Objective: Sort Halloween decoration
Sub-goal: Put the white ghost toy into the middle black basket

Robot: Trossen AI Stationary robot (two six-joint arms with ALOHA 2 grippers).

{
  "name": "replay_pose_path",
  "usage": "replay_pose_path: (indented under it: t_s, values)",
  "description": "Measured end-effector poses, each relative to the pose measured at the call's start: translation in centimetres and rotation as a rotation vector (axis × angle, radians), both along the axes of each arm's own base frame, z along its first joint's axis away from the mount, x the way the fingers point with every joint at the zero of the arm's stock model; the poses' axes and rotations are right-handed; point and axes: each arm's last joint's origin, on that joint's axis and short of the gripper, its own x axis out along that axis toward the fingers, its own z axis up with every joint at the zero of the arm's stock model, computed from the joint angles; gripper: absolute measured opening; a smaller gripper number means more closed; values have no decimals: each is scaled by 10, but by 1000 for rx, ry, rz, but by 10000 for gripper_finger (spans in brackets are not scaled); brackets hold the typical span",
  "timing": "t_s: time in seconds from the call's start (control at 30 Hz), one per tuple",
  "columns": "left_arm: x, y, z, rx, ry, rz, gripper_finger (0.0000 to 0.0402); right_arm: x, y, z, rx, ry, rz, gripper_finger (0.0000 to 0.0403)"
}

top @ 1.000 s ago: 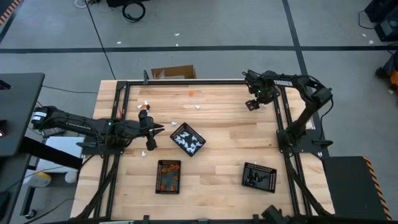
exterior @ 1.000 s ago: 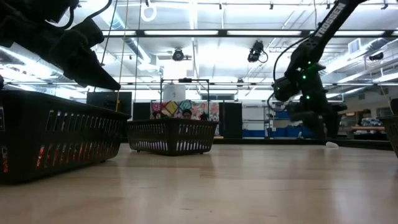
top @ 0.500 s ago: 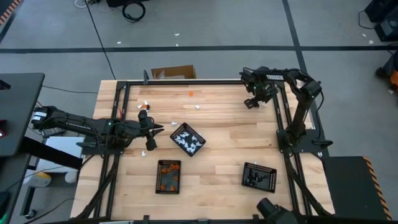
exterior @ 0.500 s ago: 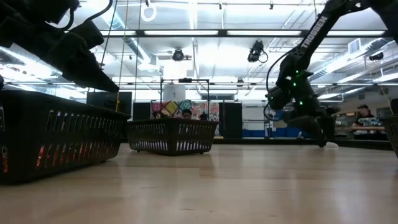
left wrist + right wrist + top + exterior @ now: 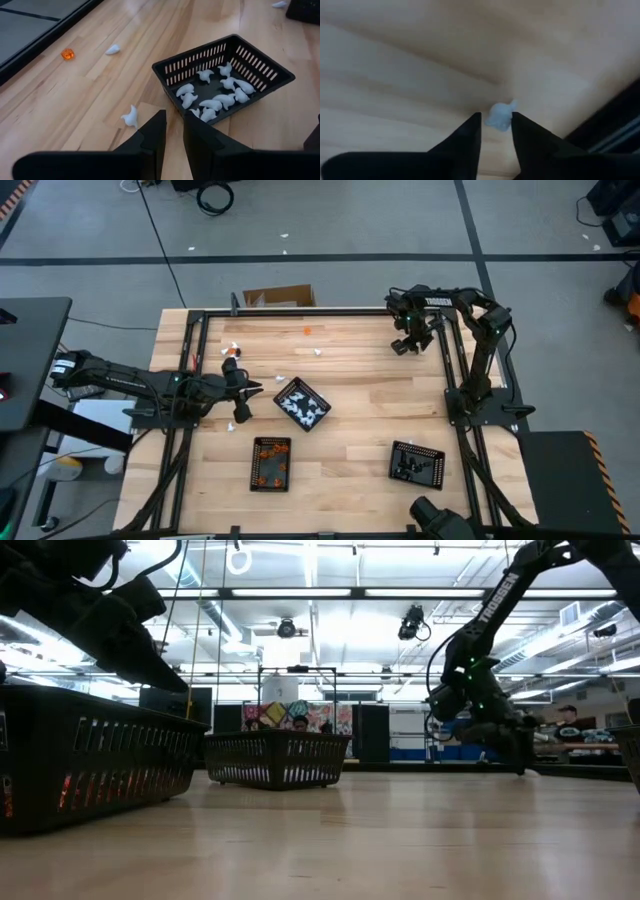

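White ghost pieces (image 5: 215,97) heaped in tray, orange piece (image 5: 67,53) loose

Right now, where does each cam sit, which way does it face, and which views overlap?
High: overhead, straight down; table, both arms.
Low: table height, level across toward the room; right gripper far off.
Left wrist: past the left gripper at the white-piece tray.
Right wrist: right gripper on the wood, white piece between its fingertips.
Shared: high and left wrist both show the white-piece tray.
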Motion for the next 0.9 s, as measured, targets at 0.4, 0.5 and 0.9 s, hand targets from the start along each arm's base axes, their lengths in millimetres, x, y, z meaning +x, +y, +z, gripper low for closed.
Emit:
replay_pose_path:
  t_s: [0.4,0.5,0.9]
  values:
    - [0,0,0,9,1,-5,76,24,16,6,25,-20,106,61]
    - [0,0,0,9,0,-6,76,42,24,15,24,-49,154,61]
    - [2,0,3,6,-37,-5,76,164,99,70,-24,-548,472,62]
